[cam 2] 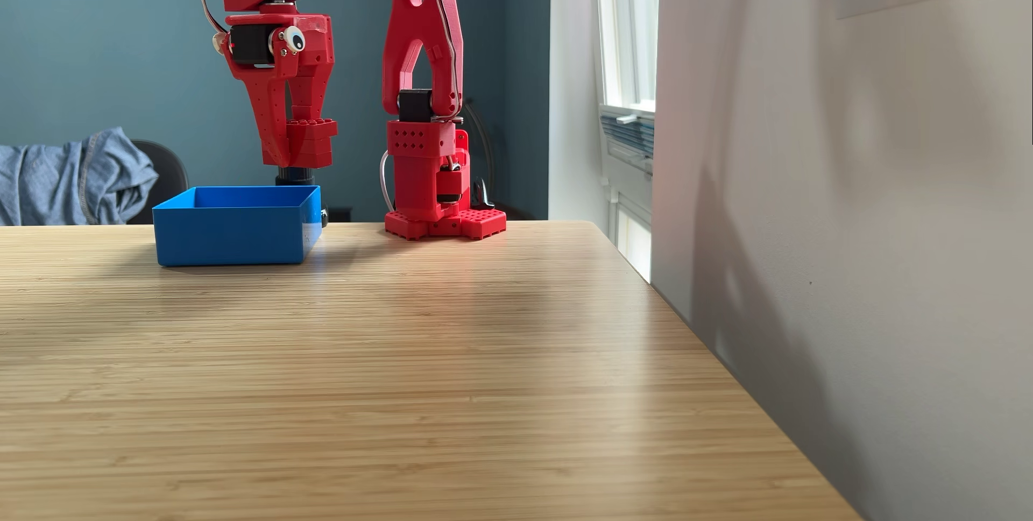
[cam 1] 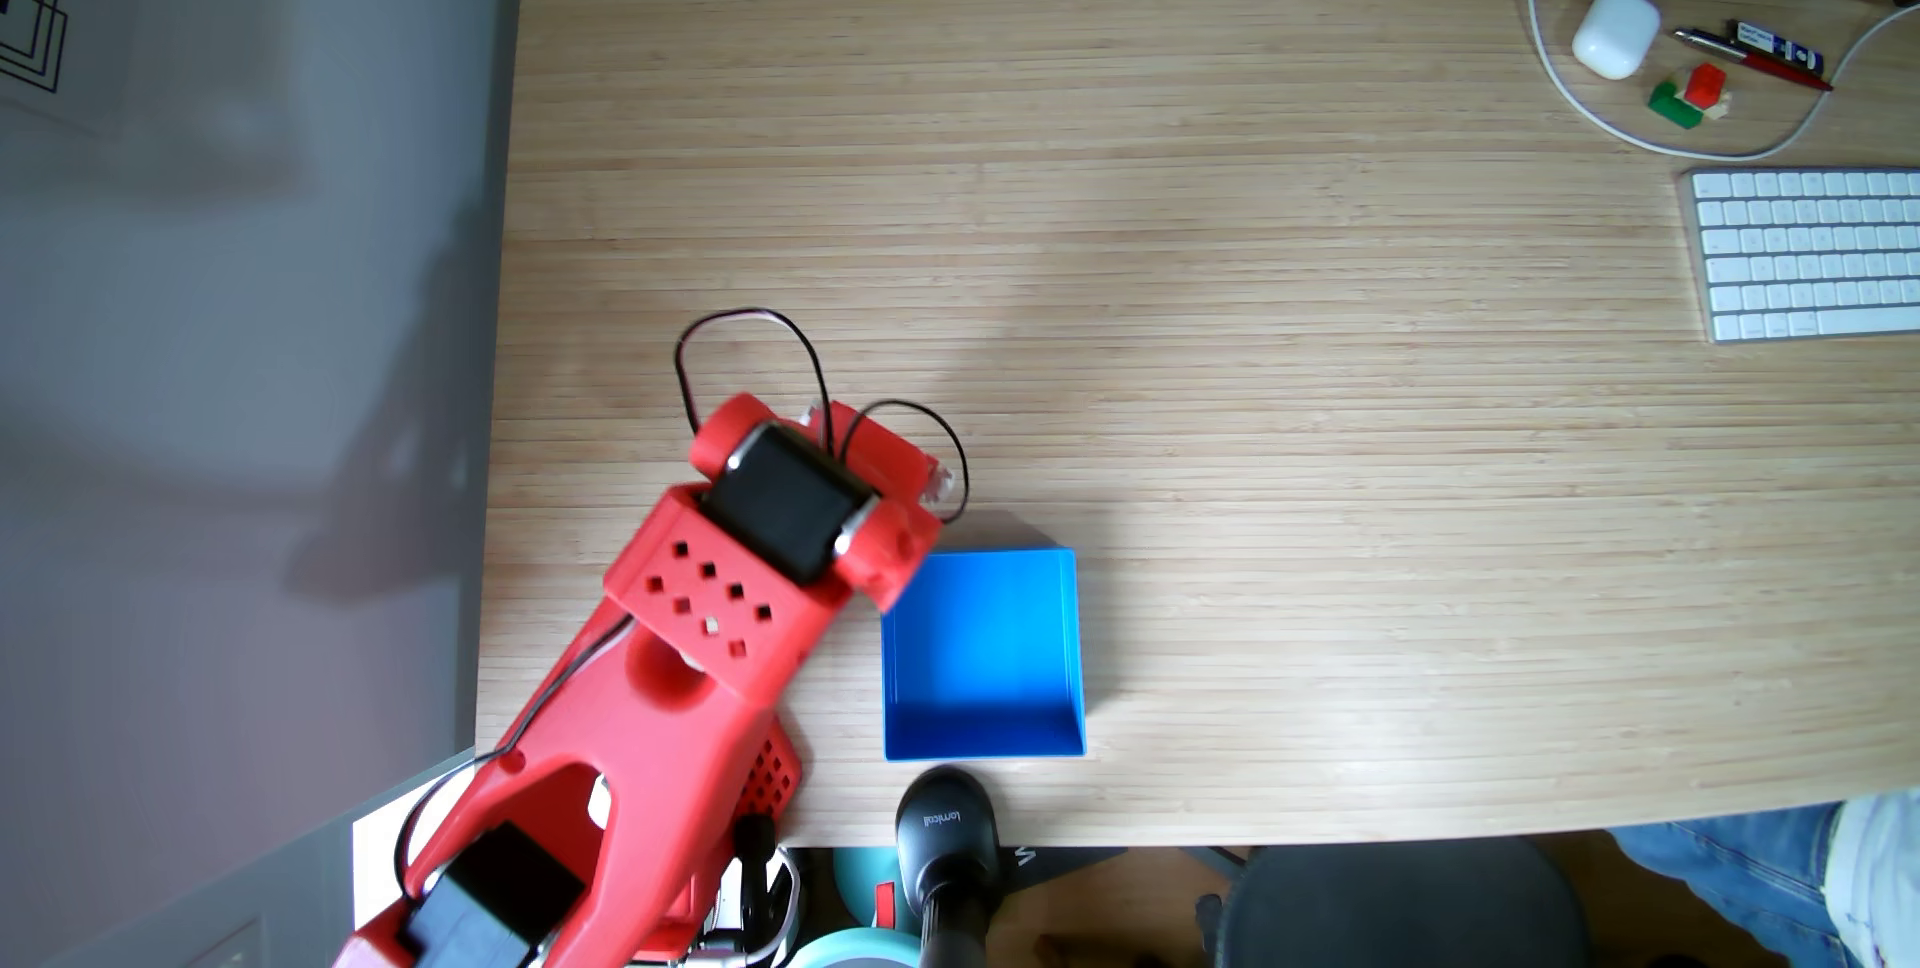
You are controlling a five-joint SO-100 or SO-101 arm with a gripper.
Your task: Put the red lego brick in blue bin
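Overhead, arm (cam 1: 727,553) hides tool (cam 2: 296,155) gripping red lego brick (cam 2: 311,141).

A pale bamboo-grained desk (cam 2: 391,387) is taking daylight from a white-framed window (cam 2: 626,51) just beyond its far corner. A teal wall (cam 2: 112,23) is standing behind the desk, a grey-white wall (cam 2: 866,163) is running along its side, and a dark chair (cam 2: 162,174) is sitting behind its far edge.

Red 3D-printed arm (cam 2: 422,23), black servo blocks (cam 1: 787,501), diamond-hole perforated panels, black and white cables (cam 1: 748,345) looping off the wrist, googly eye (cam 2: 294,39) on the gripper (cam 2: 296,155), perforated base (cam 2: 445,225).
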